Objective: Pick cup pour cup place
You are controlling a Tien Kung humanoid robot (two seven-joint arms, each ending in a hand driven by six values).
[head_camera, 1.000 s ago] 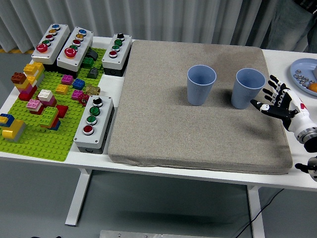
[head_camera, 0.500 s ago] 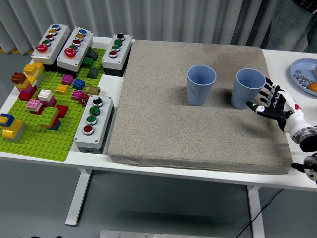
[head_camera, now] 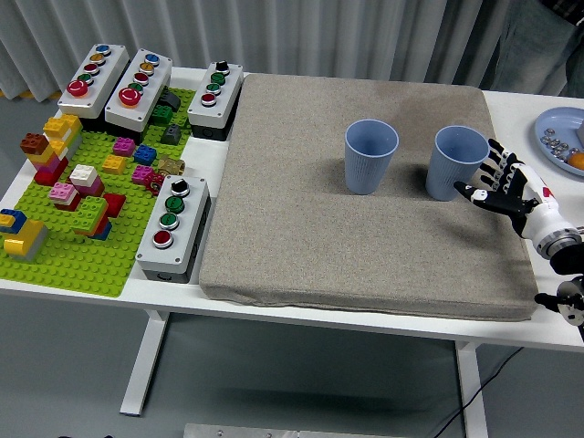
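Two blue cups stand upright on the grey mat [head_camera: 301, 228]: one cup [head_camera: 370, 156] near the middle, the other cup [head_camera: 455, 162] to its right. My right hand [head_camera: 497, 183] comes in from the right edge, fingers spread open, its fingertips right beside the right cup's side; I cannot tell whether they touch it. It holds nothing. What is inside the cups is hidden from this angle. The left arm does not show.
A green baseplate [head_camera: 68, 251] with several toy bricks lies at the left, with button boxes [head_camera: 173, 228] around it. A plate [head_camera: 558, 128] with small balls sits at the far right edge. The mat's front half lies bare.
My right hand has moved slightly left, from a small gap beside the right cup to right against its side. Both cups stay put.
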